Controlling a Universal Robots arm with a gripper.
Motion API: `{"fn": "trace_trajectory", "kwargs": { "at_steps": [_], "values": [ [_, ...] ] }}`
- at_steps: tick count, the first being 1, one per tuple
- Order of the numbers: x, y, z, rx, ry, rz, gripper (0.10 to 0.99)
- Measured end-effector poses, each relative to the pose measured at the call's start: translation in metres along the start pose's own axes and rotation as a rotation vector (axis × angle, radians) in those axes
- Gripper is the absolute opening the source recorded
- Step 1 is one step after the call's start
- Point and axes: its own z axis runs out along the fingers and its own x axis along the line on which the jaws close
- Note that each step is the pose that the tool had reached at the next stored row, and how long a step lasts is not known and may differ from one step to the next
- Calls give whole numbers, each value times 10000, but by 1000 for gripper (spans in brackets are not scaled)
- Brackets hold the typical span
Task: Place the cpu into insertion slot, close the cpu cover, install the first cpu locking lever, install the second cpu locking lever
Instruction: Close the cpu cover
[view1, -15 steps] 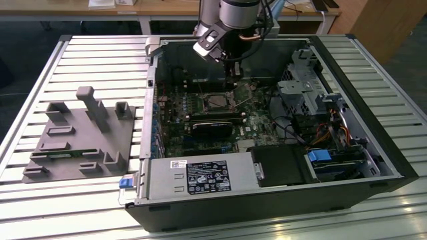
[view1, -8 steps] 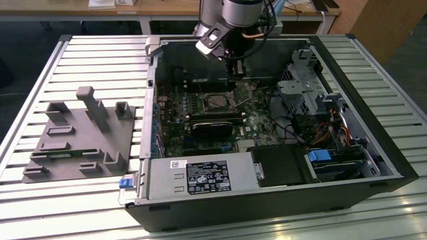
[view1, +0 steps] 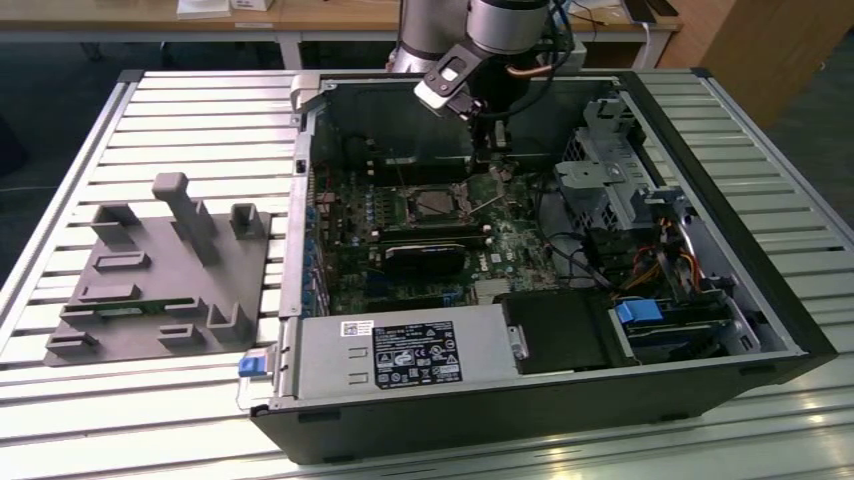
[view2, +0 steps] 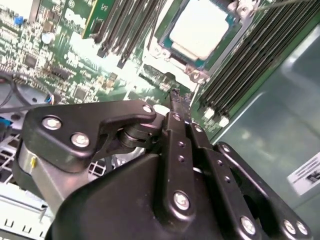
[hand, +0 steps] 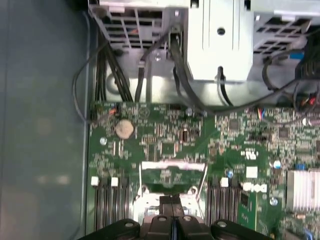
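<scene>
Cpu is seen seated in the insertion slot, just beyond the gripper, which is closed on nothing. The cpu cover, apparently raised just ahead of it, is best pushed down gently and squarely.

In the second wrist view, the cpu partly beyond the edge, circuit board behind the tool.

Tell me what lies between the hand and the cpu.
In the second wrist view, a strip of green circuit board and the insertion slot's metal rim separate the hand from the cpu.
</scene>
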Motion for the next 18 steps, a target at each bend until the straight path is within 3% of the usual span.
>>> {"fn": "trace_trajectory", "kwargs": {
  "at_steps": [12,14,16,18],
  "values": [
    [-2,104,39,-15,-1,-239,106],
    [-1,141,41,-17,2,-240,106],
    [-3,269,45,-16,0,-240,106],
    [-4,305,47,-16,1,-240,106]
  ]
}}
